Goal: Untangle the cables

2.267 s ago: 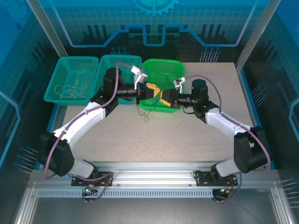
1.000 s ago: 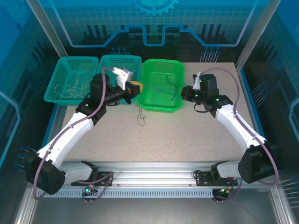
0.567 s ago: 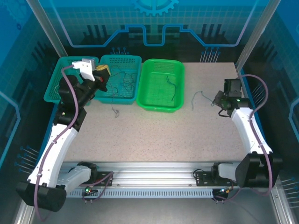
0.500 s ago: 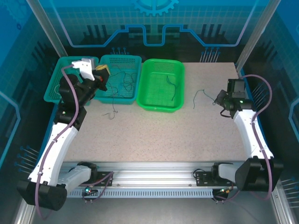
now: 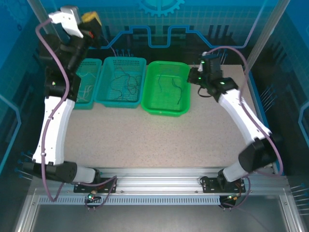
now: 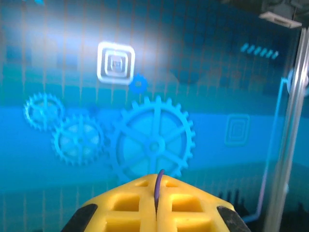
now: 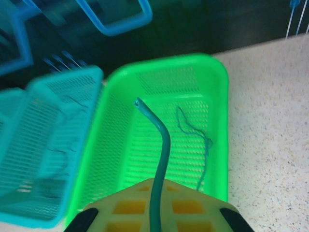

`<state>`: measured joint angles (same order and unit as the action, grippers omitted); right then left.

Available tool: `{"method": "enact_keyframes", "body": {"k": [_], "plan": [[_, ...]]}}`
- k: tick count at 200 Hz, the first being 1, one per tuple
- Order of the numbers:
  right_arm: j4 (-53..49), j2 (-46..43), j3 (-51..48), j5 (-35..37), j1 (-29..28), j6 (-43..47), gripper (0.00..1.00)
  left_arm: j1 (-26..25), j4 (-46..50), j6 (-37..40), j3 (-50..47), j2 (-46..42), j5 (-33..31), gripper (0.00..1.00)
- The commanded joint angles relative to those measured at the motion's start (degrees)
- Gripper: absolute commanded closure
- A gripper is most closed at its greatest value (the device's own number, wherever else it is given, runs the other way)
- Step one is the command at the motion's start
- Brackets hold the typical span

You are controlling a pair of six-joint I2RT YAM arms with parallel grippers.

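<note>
High in the upper left of the overhead view: left pincer [image 5: 91, 20], far above the counter [image 5: 159, 135]. Up close, yellow fingers [image 6: 140, 186] pressed together on a hair-thin purple-dark cable [image 6: 157, 188], poking up from the seam at bottom centre. Right of centre overhead: right pincer [image 5: 193, 79], just beside the green basket [image 5: 164, 111]. Up close, clamped on a teal cable [image 7: 165, 142], curving up from bottom centre across the basket. Loose dark cables [image 5: 175, 89] inside the green basket, more in the middle teal basket [image 5: 120, 102]; pale cables [image 5: 87, 89] in the leftmost basket [image 5: 89, 105].

Left arm [image 5: 53, 121] raised high; both jaws closed.
</note>
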<state>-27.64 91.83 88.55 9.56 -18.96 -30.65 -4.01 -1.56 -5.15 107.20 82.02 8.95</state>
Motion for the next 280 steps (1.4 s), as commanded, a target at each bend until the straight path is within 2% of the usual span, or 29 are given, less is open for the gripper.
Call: {"method": "enact_keyframes", "body": {"k": [1, 24, 45, 79, 95, 129, 134, 148, 157, 176, 183, 189, 206, 228, 242, 265, 280], "plan": [[-0.93, 8.02, 1.99, 6.41, -0.74, 3.25, 0.91, 1.28, -0.73, 2.49, 6.49, 6.45, 1.2, 1.0], [-2.72, 12.72, 4.75, 3.33, -0.71, 4.55, 0.67, 1.53, -2.97, 2.86, 10.31, 11.57, 1.79, 1.0], [-3.74, 10.47, 3.84, 3.2, -0.47, 4.86, 0.53, 1.64, -1.97, 3.89, 12.57, 15.67, 1.67, 1.0], [-4.18, 0.64, -0.91, -1.07, 0.5, 5.46, 0.5, 2.75, -1.07, 5.69, 12.5, 21.68, 0.61, 1.0], [-4.09, -4.41, -3.97, -2.38, 0.5, 5.67, 0.5, 3.84, 0.38, 3.74, 11.75, 24.45, 1.52, 1.0], [-3.77, -13.85, -11.08, -2.95, 1.39, 3.56, 0.45, 4.36, -4.23, 0.24, -0.97, 26.72, 2.01, 1.0], [-3.83, -15.09, -11.86, -3.69, 1.82, 3.2, 0.42, 4.36, -4.24, -0.01, -2.46, 27.02, 1.63, 1.0], [-4.25, -18.08, -13.9, -5.51, 3.54, 1.76, 0.25, 4.41, -3.7, -0.97, -6.4, 27.81, -0.02, 1.0], [-4.27, -19.76, -15.1, -6.8, 5.32, 0.74, 0.21, 4.36, -2.38, -1.48, -8.23, 27.76, -1.4, 0.8], [-3.48, -22.52, -18.08, -8.34, 10.72, -0.56, 0.19, 4.36, -4.61, -3.22, -15.31, 23.78, -4.69, 0.39], [-3.56, -23.08, -18.85, -8.42, 13.01, -0.96, 0.19, 4.36, -5.42, -3.92, -17.77, 21.69, -5.54, 0.29], [-3.56, -23.4, -19.54, -8.25, 14.72, -1.08, 0.19, 4.36, -5.47, -4.47, -19.58, 19.65, -6.05, 0.24], [-3.55, -23.69, -21.37, -3.81, 18.11, -0.42, 0.19, 4.28, -5.16, -6.73, -25.12, 13.33, -6.4, 0.16], [2.94, -23.31, -27.64, 8.27, 18.52, 5.77, 0.19, 3.74, -4.54, -10.19, -35.99, 3.05, -7.35, 0.09], [9.14, -21.93, -32.92, 12.99, 18.95, 11.88, 0.18, 1.46, -4.69, -8.89, -45.16, -4.3, -12.41, 0.06], [23.02, -16.11, -40.38, 11.62, 19.77, 19.73, 0.18, -3.07, -3.0, -4.25, -58.22, -10.9, -24.7, 0.05], [31.45, -10.16, -42.63, 8.84, 20.16, 21.45, 0.17, -3.79, -5.36, -4.8, -66.09, -12.66, -30.42, 0.05]]}}
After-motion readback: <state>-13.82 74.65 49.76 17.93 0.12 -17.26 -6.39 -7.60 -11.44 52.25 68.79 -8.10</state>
